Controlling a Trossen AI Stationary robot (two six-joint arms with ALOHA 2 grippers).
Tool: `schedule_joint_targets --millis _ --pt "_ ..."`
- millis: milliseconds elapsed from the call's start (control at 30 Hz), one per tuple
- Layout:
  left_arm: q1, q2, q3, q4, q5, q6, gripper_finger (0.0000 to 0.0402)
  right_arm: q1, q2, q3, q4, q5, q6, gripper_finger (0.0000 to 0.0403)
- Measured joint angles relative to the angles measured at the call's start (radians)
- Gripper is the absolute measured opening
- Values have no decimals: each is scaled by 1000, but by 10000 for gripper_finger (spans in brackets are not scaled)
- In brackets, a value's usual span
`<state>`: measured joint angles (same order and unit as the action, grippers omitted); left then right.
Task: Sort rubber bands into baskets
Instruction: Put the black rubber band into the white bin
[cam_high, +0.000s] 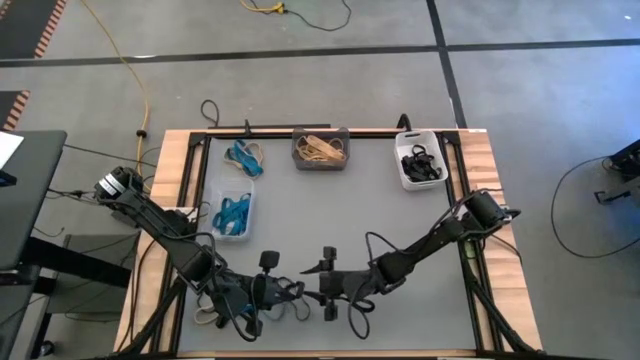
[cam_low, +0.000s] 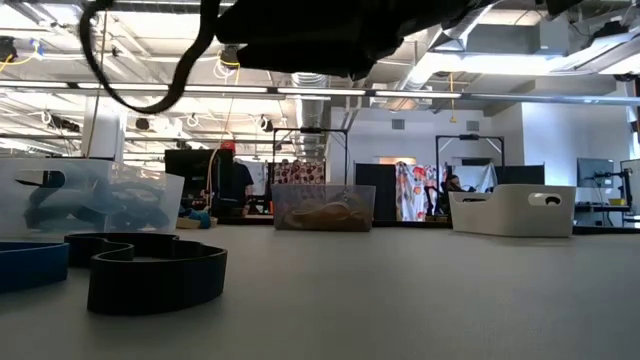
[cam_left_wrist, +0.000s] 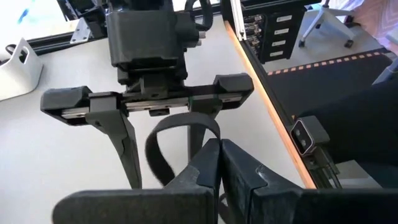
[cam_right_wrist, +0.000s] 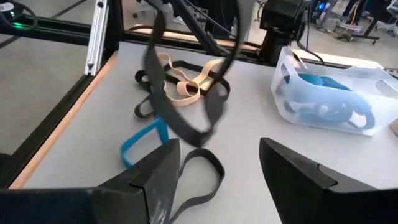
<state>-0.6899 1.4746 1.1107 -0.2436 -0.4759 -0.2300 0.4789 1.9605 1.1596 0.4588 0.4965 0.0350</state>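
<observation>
"Fingers on your left gripper (cam_left_wrist: 218, 148), how did they look?"

"Pressed tight together, pinching one black rubber band (cam_left_wrist: 180, 121) by its upper part. The loop hung down below the pinch. Its pinched end was hidden between the fingers, so I couldn't tell you how much of it they had."

"And my right gripper (cam_right_wrist: 217, 150)?"

"Spread wide and holding nothing. It faced the left one at the near middle of the table (cam_high: 400, 230), with the band between the two. From its own wrist view the band hung blurred in the air above the table, too smeared to show its edges."

"Did the right fingers touch the band?"

"I couldn't tell. In the left wrist view the loop sat in front of them, and the contact, if any, was hidden."

"What lay around you?"

"A loose pile (cam_right_wrist: 180, 87) of tan, black and blue bands lay on the table at the near left, partly under your left arm in the high view. Farther out, the clear basket (cam_high: 233, 213) on the left held blue bands. The dark grey basket (cam_high: 320, 150) at the far middle held tan ones, and the white basket (cam_high: 418, 165) at the far right held black ones. A few blue bands (cam_high: 245, 156) lay loose beside the grey basket. In the low view only my right arm showed, cut off at the top edge."
</observation>
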Motion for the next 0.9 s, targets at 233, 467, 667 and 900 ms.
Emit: schedule_joint_targets --millis 233,467,667,900 --pt "0 0 0 -1 0 -1 0 8 0 19 -10 0 1 249" --pt "0 0 0 -2 0 -2 0 8 0 23 12 -32 1 249" --pt "0 0 0 -5 0 -2 0 12 0 24 25 -61 1 249" --pt "0 1 0 -4 0 -2 0 11 0 24 75 -63 -16 249"
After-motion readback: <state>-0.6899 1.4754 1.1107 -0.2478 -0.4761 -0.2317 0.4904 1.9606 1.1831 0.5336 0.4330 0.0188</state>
